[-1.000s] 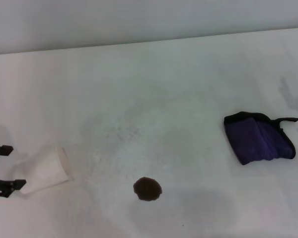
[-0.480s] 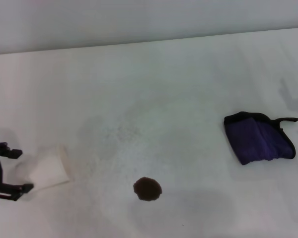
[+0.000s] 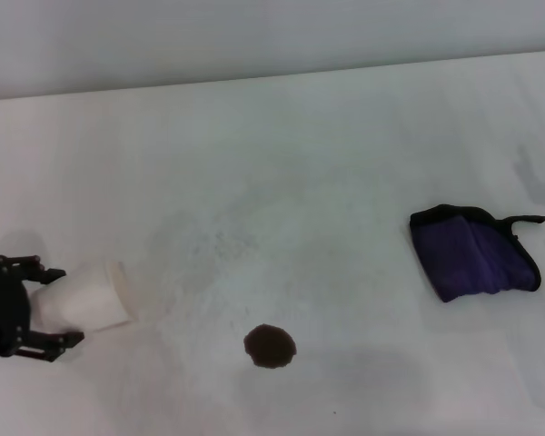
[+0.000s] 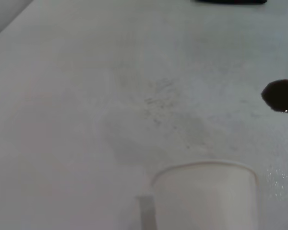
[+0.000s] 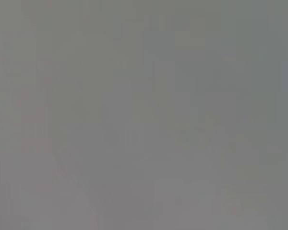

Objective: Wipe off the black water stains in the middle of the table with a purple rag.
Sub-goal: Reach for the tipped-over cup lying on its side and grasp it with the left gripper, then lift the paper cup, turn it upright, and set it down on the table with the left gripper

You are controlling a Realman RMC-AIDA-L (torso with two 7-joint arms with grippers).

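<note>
The black water stain [image 3: 270,346] is one small round dark blot on the white table [image 3: 300,163], front of centre. It also shows in the left wrist view [image 4: 281,95]. The purple rag [image 3: 477,254] lies crumpled at the right, untouched; its dark edge shows in the left wrist view [image 4: 230,1]. My left gripper [image 3: 70,305] is at the front left, open, with its fingers on either side of the base of a white paper cup [image 3: 84,307] lying on its side. The cup's mouth faces the stain [image 4: 204,191]. The right gripper is out of view.
Faint grey smudges [image 3: 209,245] mark the table between the cup and the centre. The table's far edge [image 3: 272,77] meets a pale wall. The right wrist view shows only flat grey.
My left gripper has moved rightward, further into view, and its open fingers now straddle the cup's base. The cup has turned slightly. The stain and rag have not moved.
</note>
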